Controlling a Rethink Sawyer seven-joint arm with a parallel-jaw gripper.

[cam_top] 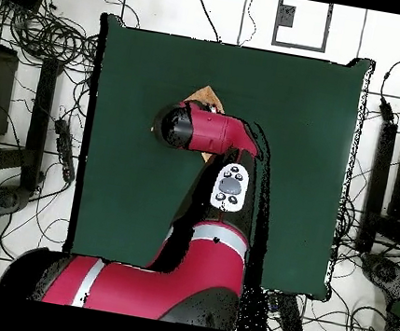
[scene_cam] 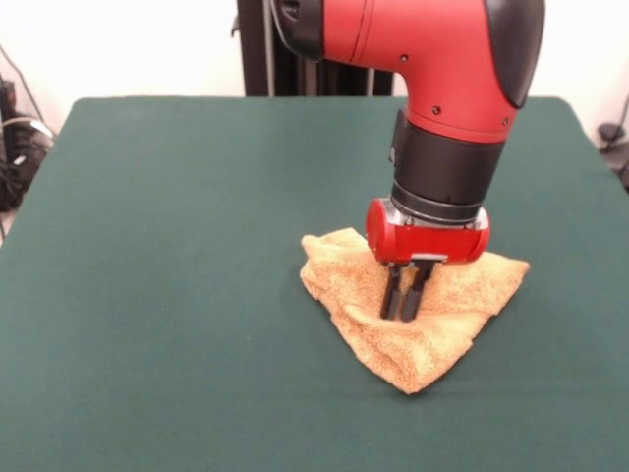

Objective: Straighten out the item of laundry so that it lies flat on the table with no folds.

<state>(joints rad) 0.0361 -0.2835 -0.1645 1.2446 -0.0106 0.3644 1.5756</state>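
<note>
- Nearest the front camera is bare green table [scene_cam: 157, 374], a wide dark cloth surface that fills most of the view.
- A little further in, right of centre, lies the towel [scene_cam: 442, 324], orange-tan and terry. It is crumpled, with folds and doubled edges, and makes a rough triangle with one corner pointing toward the camera.
- The gripper [scene_cam: 405, 313] stands upright over the middle of the towel. Its two dark fingers [scene_cam: 391, 295] are close together, nearly closed, with only a thin gap between them, and their tips press into the cloth. Whether they pinch a fold cannot be told.
- Above the fingers is a red gripper body, then a black collar, then the thick red arm [scene_cam: 442, 59] coming down from the top of the view.
- Behind the table, a dark pedestal stands before a pale wall.
- In the overhead view the arm [cam_top: 209, 132] reaches up from the bottom edge over the table [cam_top: 307, 172] and covers most of the towel [cam_top: 205, 94]; only a small tan corner shows past the arm's end, in the table's upper middle.
- Cables [cam_top: 46, 34] lie on the floor around the table.
</note>
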